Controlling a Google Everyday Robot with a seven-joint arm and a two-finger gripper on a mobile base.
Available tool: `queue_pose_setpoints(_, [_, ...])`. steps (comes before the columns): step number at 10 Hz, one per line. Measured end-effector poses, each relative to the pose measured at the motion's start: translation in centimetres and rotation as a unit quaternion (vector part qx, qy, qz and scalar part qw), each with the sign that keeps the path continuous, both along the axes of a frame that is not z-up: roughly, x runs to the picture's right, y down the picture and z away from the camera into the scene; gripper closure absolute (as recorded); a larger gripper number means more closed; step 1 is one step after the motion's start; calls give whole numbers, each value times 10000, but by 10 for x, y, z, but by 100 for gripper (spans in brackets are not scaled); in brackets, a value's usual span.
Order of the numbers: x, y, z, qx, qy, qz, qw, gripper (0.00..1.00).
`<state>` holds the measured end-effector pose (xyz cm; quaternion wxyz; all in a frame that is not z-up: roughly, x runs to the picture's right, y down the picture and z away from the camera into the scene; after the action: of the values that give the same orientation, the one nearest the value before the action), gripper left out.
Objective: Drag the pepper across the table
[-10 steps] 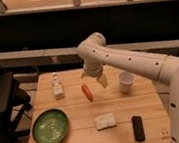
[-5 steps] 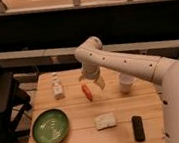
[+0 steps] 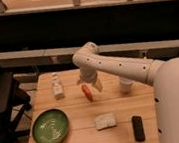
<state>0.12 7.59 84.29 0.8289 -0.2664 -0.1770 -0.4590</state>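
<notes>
The pepper (image 3: 87, 92), small and red-orange, lies on the light-wood table (image 3: 83, 142) a little behind its middle. My gripper (image 3: 92, 84) hangs from the white arm directly over the pepper's far end, fingers pointing down. It is open, and one pale finger (image 3: 99, 85) shows just right of the pepper. Whether a finger touches the pepper I cannot tell.
A green plate (image 3: 51, 127) sits front left and a small white bottle (image 3: 58, 87) back left. A white cup (image 3: 127, 84) stands right of the pepper. A pale packet (image 3: 105, 120) and a black block (image 3: 138, 128) lie in front. A dark chair (image 3: 2, 109) stands at the left.
The arm has swung a little left and down, bringing the gripper lower over the pepper. The pepper has barely shifted.
</notes>
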Motion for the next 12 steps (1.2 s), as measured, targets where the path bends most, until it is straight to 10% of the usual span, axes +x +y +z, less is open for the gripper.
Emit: queue_pose_setpoints(12, [-5, 31, 52, -192, -368, -373, 9984, 20])
